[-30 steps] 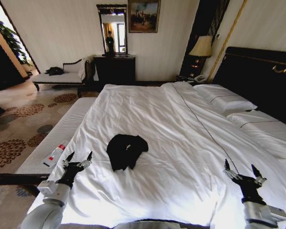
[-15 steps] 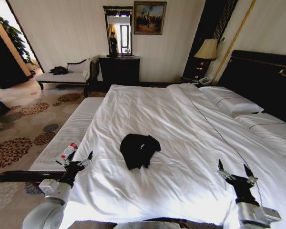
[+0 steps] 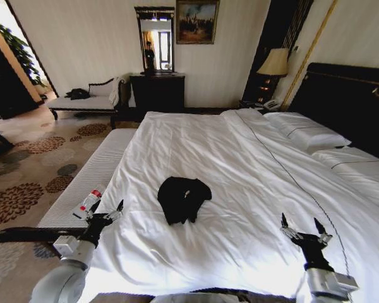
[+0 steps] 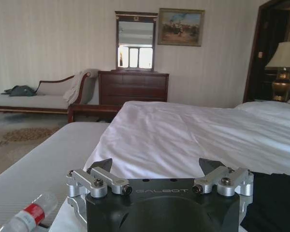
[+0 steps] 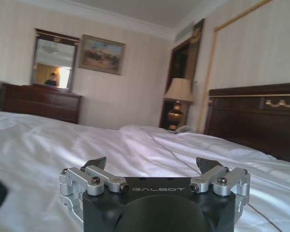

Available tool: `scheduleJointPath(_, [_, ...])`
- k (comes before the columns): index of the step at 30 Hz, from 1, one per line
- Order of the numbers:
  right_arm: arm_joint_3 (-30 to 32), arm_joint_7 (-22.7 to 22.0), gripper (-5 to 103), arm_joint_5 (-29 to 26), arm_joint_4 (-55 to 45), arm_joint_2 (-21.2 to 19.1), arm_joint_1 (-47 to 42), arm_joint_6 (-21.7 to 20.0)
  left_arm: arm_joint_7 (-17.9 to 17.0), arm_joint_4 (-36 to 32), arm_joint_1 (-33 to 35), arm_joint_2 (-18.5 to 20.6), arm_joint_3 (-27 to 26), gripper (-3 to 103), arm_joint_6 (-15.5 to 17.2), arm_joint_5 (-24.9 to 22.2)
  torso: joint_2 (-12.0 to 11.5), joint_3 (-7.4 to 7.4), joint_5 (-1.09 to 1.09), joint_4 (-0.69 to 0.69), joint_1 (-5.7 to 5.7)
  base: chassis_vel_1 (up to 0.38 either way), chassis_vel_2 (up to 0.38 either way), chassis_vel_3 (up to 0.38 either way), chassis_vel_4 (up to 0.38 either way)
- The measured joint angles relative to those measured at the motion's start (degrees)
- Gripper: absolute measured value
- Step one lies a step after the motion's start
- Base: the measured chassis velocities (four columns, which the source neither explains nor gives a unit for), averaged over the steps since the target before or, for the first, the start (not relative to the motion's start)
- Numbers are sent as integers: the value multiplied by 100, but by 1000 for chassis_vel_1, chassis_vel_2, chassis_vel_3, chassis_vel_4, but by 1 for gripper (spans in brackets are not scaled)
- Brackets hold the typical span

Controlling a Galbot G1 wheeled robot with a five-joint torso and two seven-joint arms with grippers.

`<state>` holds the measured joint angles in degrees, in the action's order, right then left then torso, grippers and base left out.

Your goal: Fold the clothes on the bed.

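- Black T-shirt (image 3: 183,198) lies crumpled in a small heap on the white duvet (image 3: 240,189) of the bed (image 3: 341,95), toward the near side and a little left of the middle; a small white mark shows on the cloth, but no lettering can be read.
- Left gripper (image 3: 103,209) hovers at the bed's near left edge, fingers spread wide and holding nothing, apart from the shirt.
- Right gripper (image 3: 301,226) hovers above the duvet on the near right, well apart from the shirt, fingers also spread wide and empty.
- White upholstered bench (image 3: 88,183) runs along the bed's left side; a clear bottle with a red label (image 3: 89,202) lies on it, just beside the left gripper.
- Two white pillows (image 3: 309,136) rest against the dark headboard.
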<state>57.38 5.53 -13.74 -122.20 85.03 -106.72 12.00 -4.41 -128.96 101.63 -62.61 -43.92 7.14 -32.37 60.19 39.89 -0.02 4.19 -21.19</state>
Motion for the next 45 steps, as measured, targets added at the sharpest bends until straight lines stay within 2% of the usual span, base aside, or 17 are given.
scheduleJointPath(5, [-194, 32, 100, 119, -38, -79, 64, -7, -72, 196, -277, 188, 107, 100, 67, -17, -1, 1, 3, 1, 0, 0, 0, 0, 0])
scheduleJointPath(19, [-383, 29, 100, 184, -40, -128, 115, 9, -131, 413, -580, 260, 277, 100, 164, -156, 0, 1, 1, 0, -2, -18, 31, 20, -29])
scheduleJointPath(23, [-446, 20, 100, 69, -16, -210, 127, -35, -242, 553, -875, 390, 473, 100, 279, -389, 0, 1, 2, 0, -3, -6, 15, 11, -11])
scheduleJointPath(28, [-493, -9, 100, -96, -54, -385, 169, -198, -482, 932, -1524, 625, 916, 100, 501, -986, 0, 1, 0, 1, 0, 0, 0, 0, 0])
scheduleJointPath(30, [-486, -9, 100, -125, -67, -410, 174, -224, -497, 977, -1609, 665, 977, 100, 538, -1073, 0, 1, 1, 0, 0, 0, 0, 0, 0])
scheduleJointPath(32, [-394, -23, 100, -480, -142, -591, 227, -409, -548, 1225, -1988, 862, 1223, 100, 713, -1473, 0, 1, 1, 0, -1, 0, 0, 0, 0])
scheduleJointPath(33, [-394, -23, 100, -480, -142, -591, 227, -409, -548, 1225, -1988, 862, 1223, 100, 713, -1473, 0, 1, 1, 0, -1, 0, 0, 0, 0])
scheduleJointPath(36, [-341, -110, 100, -1172, -195, -1084, 450, -903, -454, 1599, -2364, 1148, 1402, 100, 818, -1674, 0, 1, 3, 5, -1, 0, 0, 0, 0])
scheduleJointPath(37, [-341, -110, 100, -1172, -195, -1084, 450, -903, -454, 1599, -2364, 1148, 1402, 100, 818, -1674, 0, 1, 3, 5, -1, 0, 0, 0, 0])
scheduleJointPath(39, [-361, -140, 100, -1419, -161, -1376, 565, -1090, -365, 1812, -2634, 1311, 1558, 100, 839, -1733, -1, 1, 2, -5, -1, 0, 0, 0, 0])
scheduleJointPath(41, [-361, -145, 100, -1477, -134, -1485, 584, -1134, -331, 1931, -2849, 1389, 1690, 100, 847, -1783, 0, 1, 3, -4, -1, 0, 0, 0, 0])
scheduleJointPath(45, [-370, -154, 100, -1559, -24, -1821, 674, -1217, -261, 2601, -3926, 1528, 2504, 100, 932, -2138, 0, 1, 1, 2, -1, 0, 0, 0, 0])
